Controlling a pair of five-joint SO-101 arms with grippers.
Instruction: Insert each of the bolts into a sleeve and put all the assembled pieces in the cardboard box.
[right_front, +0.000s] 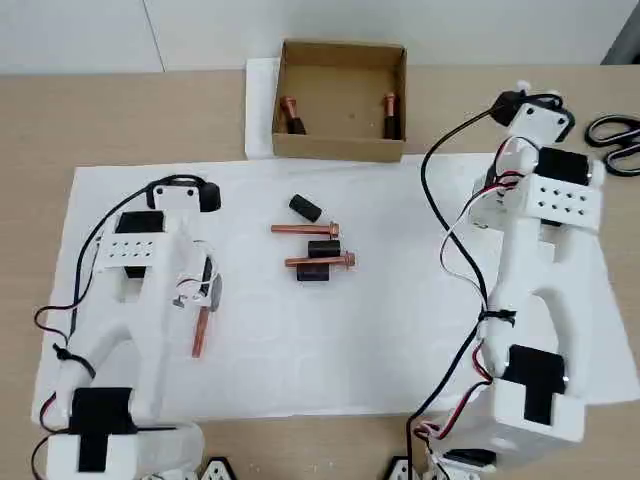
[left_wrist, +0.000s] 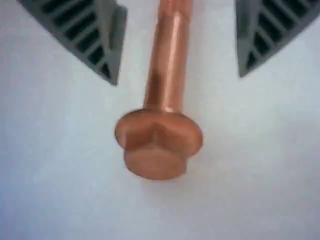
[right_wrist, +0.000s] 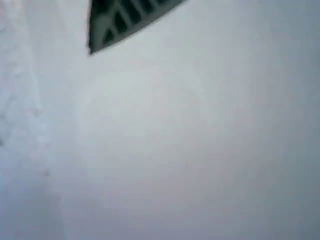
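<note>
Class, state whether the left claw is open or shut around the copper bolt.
Open: the left claw has fingers clear of the bolt, paper showing between.

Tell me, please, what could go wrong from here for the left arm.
The left gripper stands open astride the bolt, which lies on the white sheet; its round shaft might roll or slip as the fingers close. The sleeves lie mid-sheet close to two other bolts, so inserting there might knock those.

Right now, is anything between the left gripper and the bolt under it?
Nothing visible. The bolt lies bare on the white sheet; the left gripper is open around it, a gap on each side.
</note>
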